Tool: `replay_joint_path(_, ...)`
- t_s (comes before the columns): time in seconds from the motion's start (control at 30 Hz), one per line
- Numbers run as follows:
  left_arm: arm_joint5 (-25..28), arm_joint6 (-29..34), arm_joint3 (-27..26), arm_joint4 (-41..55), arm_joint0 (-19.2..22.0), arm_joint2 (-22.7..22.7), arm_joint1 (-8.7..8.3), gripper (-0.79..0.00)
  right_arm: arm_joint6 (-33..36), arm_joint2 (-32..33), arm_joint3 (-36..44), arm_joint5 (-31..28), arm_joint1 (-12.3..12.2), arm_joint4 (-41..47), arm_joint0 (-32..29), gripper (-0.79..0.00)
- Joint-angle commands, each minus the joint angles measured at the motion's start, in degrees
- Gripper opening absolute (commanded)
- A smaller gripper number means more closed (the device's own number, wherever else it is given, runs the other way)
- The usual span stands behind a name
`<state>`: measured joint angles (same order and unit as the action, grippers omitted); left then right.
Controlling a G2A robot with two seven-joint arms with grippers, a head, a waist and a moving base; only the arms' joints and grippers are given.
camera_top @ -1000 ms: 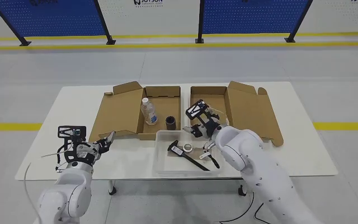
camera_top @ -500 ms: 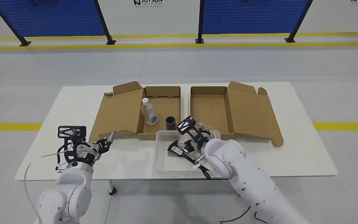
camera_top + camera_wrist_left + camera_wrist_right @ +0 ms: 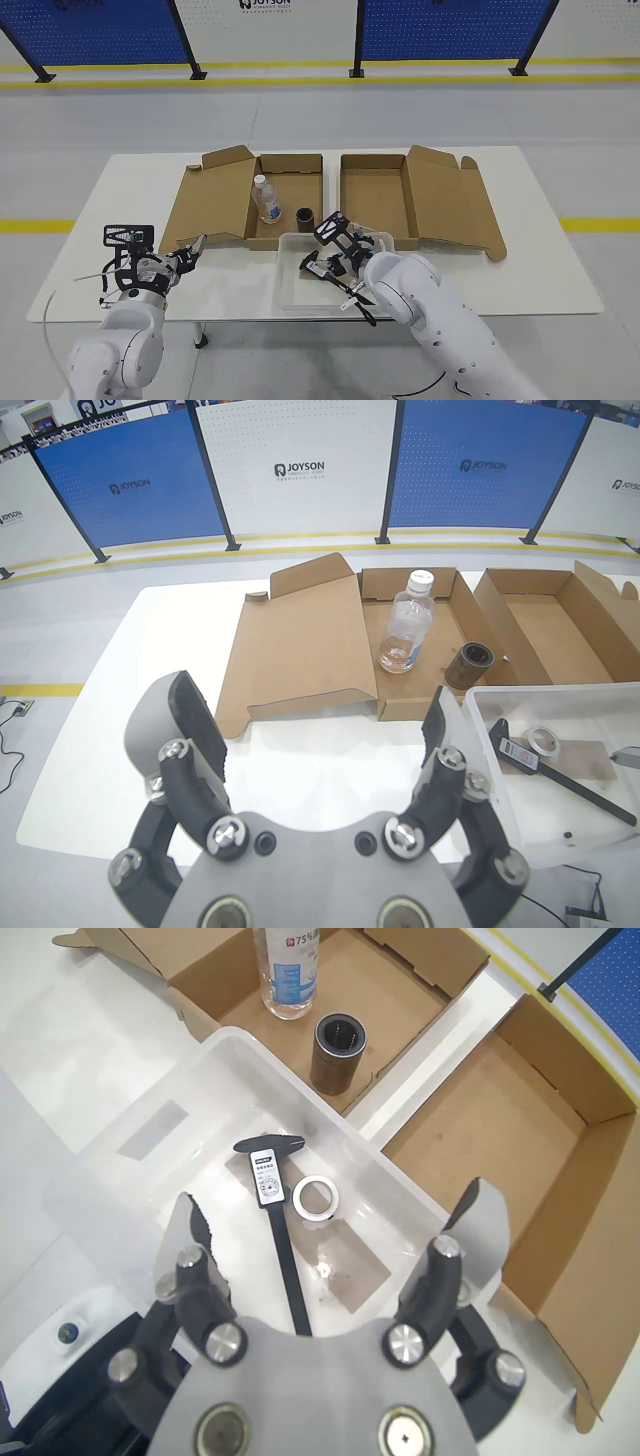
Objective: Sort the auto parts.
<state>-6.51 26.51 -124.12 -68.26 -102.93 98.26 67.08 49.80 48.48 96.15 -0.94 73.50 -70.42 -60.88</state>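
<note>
Right gripper [image 3: 334, 1208] has swung from the right box [image 3: 375, 195] to above the clear tray [image 3: 280, 1078], jaws wide, empty; caliper [image 3: 270, 1183] and ring [image 3: 298, 1200] lie inside. Step, as judged: picking; next, lower and close on one. Left gripper [image 3: 320, 725] open, empty.

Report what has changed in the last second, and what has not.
The right claw, open and empty, swung from over the right box back toward the robot and now hangs over the clear bin, above the caliper and ring. Nothing was taken or let go. The left claw, open, kept its place. The bottle and dark cylinder stayed in the left box.
</note>
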Motion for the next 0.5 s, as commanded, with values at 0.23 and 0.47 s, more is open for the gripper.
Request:
replay_joint_path(0.23,0.0,0.0,0.0,0.0,0.0,0.0,0.0,0.0,-2.0,0.0,0.5,-0.8,-0.2,-3.2,-0.9,0.0)
replay_joint_path(0.47,0.0,0.0,0.0,0.0,0.0,0.0,0.0,0.0,4.4,-4.6,0.8,1.2,1.5,-4.3,2.1,0.0)
